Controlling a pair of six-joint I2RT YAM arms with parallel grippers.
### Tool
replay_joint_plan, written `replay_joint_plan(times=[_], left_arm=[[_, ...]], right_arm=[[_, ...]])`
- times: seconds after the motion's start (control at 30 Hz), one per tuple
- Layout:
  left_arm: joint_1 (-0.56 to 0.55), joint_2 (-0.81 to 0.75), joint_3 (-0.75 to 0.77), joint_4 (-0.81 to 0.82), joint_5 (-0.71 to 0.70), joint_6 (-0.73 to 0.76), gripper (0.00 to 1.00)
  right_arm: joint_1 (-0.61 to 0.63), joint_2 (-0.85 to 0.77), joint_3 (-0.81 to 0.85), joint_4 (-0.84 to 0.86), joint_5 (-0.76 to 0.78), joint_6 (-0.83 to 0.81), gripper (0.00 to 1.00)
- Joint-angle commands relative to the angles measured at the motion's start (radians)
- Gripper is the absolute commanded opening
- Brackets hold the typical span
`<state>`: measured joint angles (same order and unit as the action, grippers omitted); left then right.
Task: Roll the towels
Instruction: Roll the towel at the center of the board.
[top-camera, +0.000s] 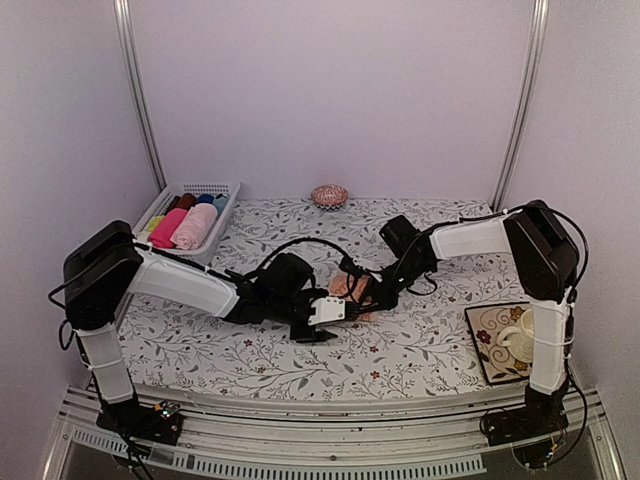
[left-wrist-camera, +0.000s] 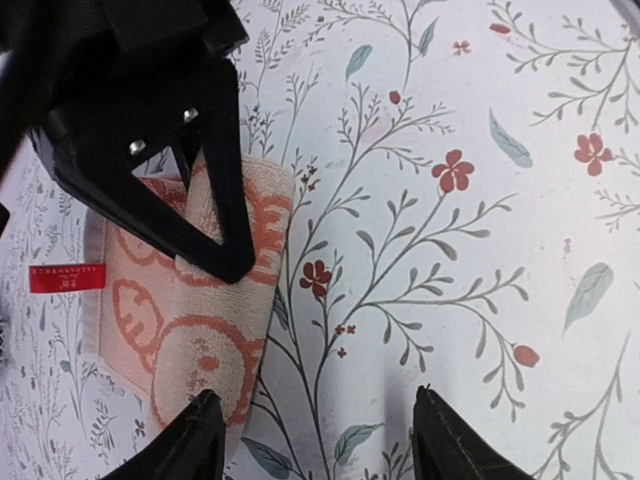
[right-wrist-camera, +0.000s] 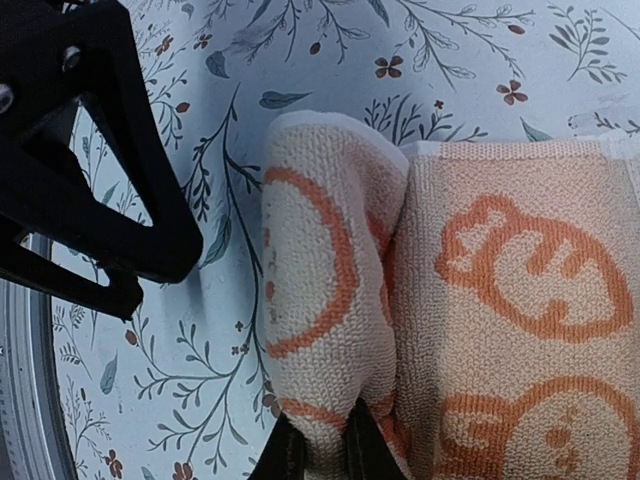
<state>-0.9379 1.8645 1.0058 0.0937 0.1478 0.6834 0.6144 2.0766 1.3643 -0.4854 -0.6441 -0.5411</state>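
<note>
1. Your right pincer (right-wrist-camera: 325, 435) is nearly closed. It pinches the curled end of the patterned towel (right-wrist-camera: 500, 300) between its two tips.
2. The patterned towel is peach with orange swirls. It lies on the tabletop (top-camera: 420, 350), near the middle, between your two arms.
3. One end of the towel is curled over into a fat fold. The rest lies flat right next to the fold and touches it.
4. Your left pincer (left-wrist-camera: 318, 400) is wide. It holds nothing.
5. The left pincer hangs just beside the towel. One tip is over the towel's edge. The other tip is over the bare flowery tabletop. You cannot tell if the first tip touches the cloth.
6. The two pincers are close together, with the curled end of the towel between them.
7. A small red label (left-wrist-camera: 65, 278) sticks out from one side of the towel.
8. The pink towel (top-camera: 195, 226) is rolled up. It lies in the white basket (top-camera: 215, 188) at the back left corner, well apart from both pincers. A bright pink roll (top-camera: 168, 228) lies right beside it.
9. A square tray (top-camera: 483, 350) with a mug (top-camera: 515, 340) on it sits at the right, near your right arm's base.
10. A small round thing (top-camera: 329, 195) sits at the back wall.
</note>
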Motion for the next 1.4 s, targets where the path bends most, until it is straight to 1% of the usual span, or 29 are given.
replay_joint_plan(times=[0.0, 0.23, 0.4, 0.53, 0.63, 0.8, 0.93, 1.03, 1.13, 1.23, 1.3, 1.37], left_arm=[[-0.03, 0.039, -0.025, 0.189, -0.141, 0.099, 0.63], [-0.046, 0.083, -0.021, 0.275, -0.232, 0.17, 0.6], [-0.046, 0.092, -0.023, 0.28, -0.219, 0.194, 0.57], [-0.046, 0.143, -0.023, 0.273, -0.212, 0.21, 0.52], [-0.046, 0.164, -0.017, 0.263, -0.211, 0.212, 0.51], [-0.046, 0.187, -0.006, 0.24, -0.209, 0.201, 0.46], [-0.047, 0.19, -0.004, 0.214, -0.201, 0.194, 0.34], [-0.048, 0.192, -0.003, 0.202, -0.19, 0.193, 0.22], [-0.047, 0.201, 0.018, 0.17, -0.177, 0.185, 0.1], [-0.047, 0.204, 0.053, 0.101, -0.142, 0.18, 0.0], [-0.047, 0.205, 0.091, 0.018, -0.103, 0.173, 0.0], [-0.044, 0.217, 0.15, -0.1, -0.052, 0.141, 0.0]], right_arm=[[-0.026, 0.078, 0.045, -0.12, -0.084, 0.029, 0.06], [-0.057, 0.113, 0.093, -0.168, -0.191, 0.03, 0.07], [-0.06, 0.13, 0.106, -0.182, -0.229, 0.025, 0.07], [-0.06, 0.134, 0.113, -0.189, -0.246, 0.023, 0.08], [-0.061, 0.134, 0.113, -0.197, -0.267, 0.015, 0.08], [-0.06, 0.132, 0.111, -0.208, -0.3, 0.008, 0.08], [-0.06, 0.126, 0.108, -0.222, -0.348, -0.009, 0.09], [-0.061, 0.126, 0.111, -0.228, -0.355, -0.015, 0.11], [-0.06, 0.124, 0.11, -0.23, -0.343, -0.022, 0.17], [-0.061, 0.1, 0.091, -0.21, -0.289, -0.022, 0.29], [-0.062, 0.055, 0.067, -0.187, -0.232, -0.02, 0.37], [-0.065, 0.001, 0.033, -0.149, -0.176, -0.024, 0.46]])
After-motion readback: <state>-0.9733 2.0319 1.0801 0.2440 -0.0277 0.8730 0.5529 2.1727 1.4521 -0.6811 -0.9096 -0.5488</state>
